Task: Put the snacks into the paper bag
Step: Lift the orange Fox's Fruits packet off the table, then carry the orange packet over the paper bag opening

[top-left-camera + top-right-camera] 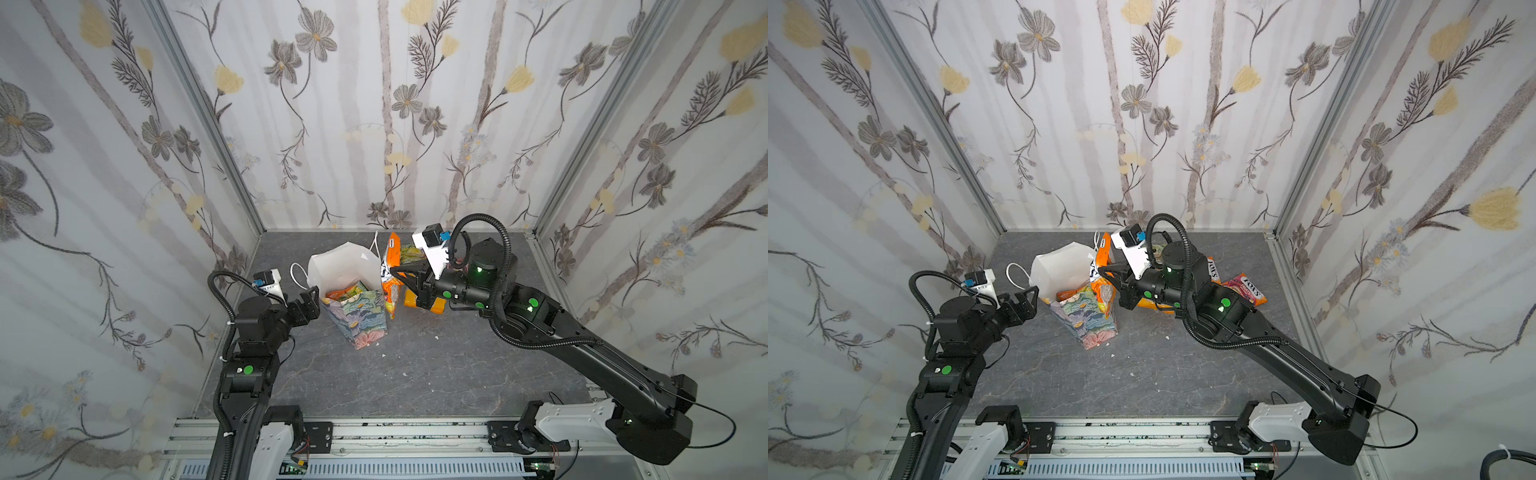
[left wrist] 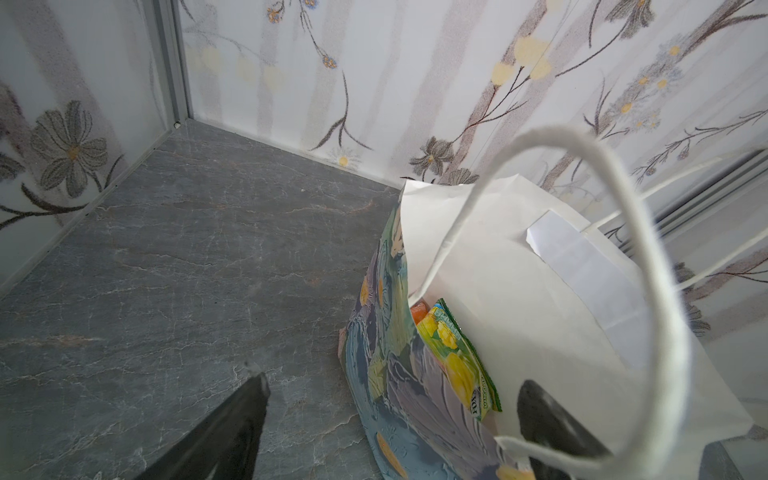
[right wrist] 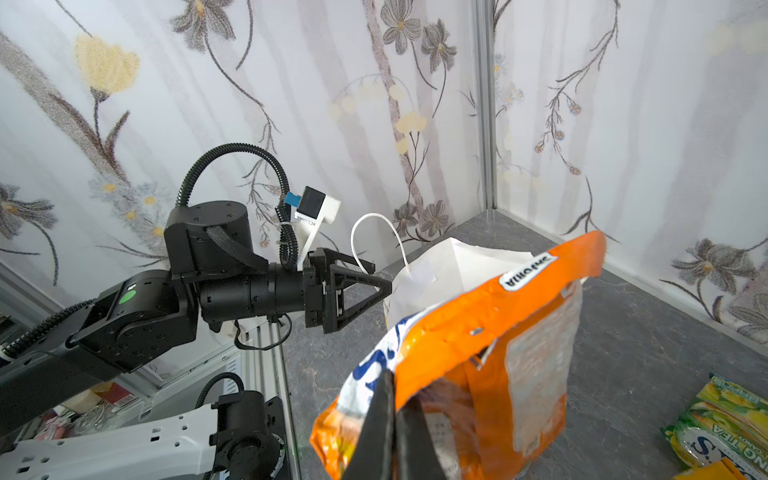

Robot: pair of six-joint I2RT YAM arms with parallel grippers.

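Note:
The paper bag (image 1: pixel 360 320) (image 1: pixel 1090 318) stands open mid-table, floral outside, white inside. A green-yellow snack (image 2: pixel 457 357) and an orange one (image 2: pixel 419 311) lie in it. My left gripper (image 1: pixel 311 297) (image 1: pixel 1026 300) (image 2: pixel 390 415) is open and straddles the bag's left wall (image 2: pixel 390 361): one finger is outside, one inside. My right gripper (image 1: pixel 397 273) (image 1: pixel 1111 276) (image 3: pixel 392 386) is shut on an orange snack packet (image 1: pixel 388 282) (image 3: pixel 498 332), held upright in the air at the bag's right rim. In the right wrist view the left gripper (image 3: pixel 380 276) touches the bag (image 3: pixel 440 270).
More snacks lie on the table under and behind the right arm: an orange one (image 1: pixel 436 306), a green-yellow one (image 1: pixel 410 253) (image 3: pixel 723 424) and a red FOX'S packet (image 1: pixel 1246 286). Flowered walls close in three sides. An aluminium rail (image 1: pixel 395 432) runs along the front.

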